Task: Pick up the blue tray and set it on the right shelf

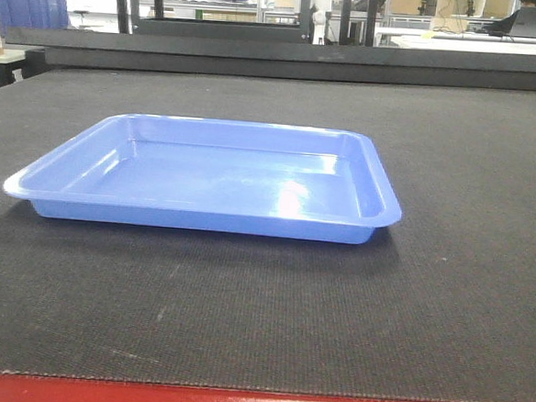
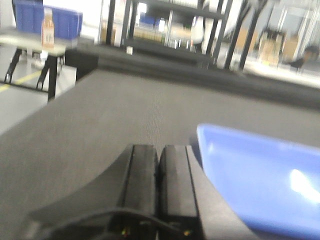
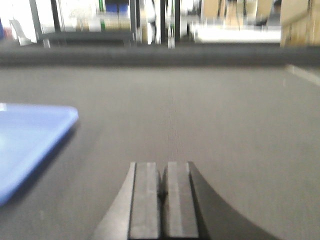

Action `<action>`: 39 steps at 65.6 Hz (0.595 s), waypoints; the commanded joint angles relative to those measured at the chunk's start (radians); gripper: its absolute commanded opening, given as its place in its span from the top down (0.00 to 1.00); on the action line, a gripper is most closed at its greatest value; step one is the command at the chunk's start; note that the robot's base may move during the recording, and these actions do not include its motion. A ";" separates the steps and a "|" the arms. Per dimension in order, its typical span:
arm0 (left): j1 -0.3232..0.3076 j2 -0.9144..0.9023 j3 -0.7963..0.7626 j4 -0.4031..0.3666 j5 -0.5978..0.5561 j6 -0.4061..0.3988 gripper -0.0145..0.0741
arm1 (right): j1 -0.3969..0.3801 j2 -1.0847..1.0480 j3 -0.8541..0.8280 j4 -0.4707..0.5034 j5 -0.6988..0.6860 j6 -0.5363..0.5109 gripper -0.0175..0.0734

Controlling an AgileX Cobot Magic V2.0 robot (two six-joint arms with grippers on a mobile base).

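The tray (image 1: 205, 178) lies crosswise, just right of the left end effector (image 2: 159, 152), farther left of the right end effector (image 3: 164, 167); both clenched, empty.

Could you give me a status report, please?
Left gripper shut, right gripper shut. Blue tray flat on mat, between them, untouched. Nothing in the way.

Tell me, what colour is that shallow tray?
The tray is glossy light blue, clearest in the front-facing view.

Glossy plastic blue tray (image 1: 205, 174) on a matt, rough-woven dark mat (image 1: 445, 305).
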 commanded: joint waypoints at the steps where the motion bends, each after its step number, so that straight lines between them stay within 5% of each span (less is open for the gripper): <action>1: -0.006 -0.009 -0.034 -0.017 -0.130 0.003 0.87 | 0.000 -0.016 -0.102 -0.001 -0.138 -0.005 0.75; 20: -0.009 0.201 -0.591 0.087 0.392 0.014 0.79 | 0.000 0.232 -0.519 -0.001 0.214 -0.005 0.72; 34: -0.009 0.443 -0.735 0.087 0.467 0.014 0.40 | 0.012 0.476 -0.613 -0.001 0.176 -0.005 0.27; 39: -0.009 0.512 -0.745 0.085 0.449 0.014 0.34 | 0.036 0.539 -0.624 -0.001 0.145 -0.005 0.12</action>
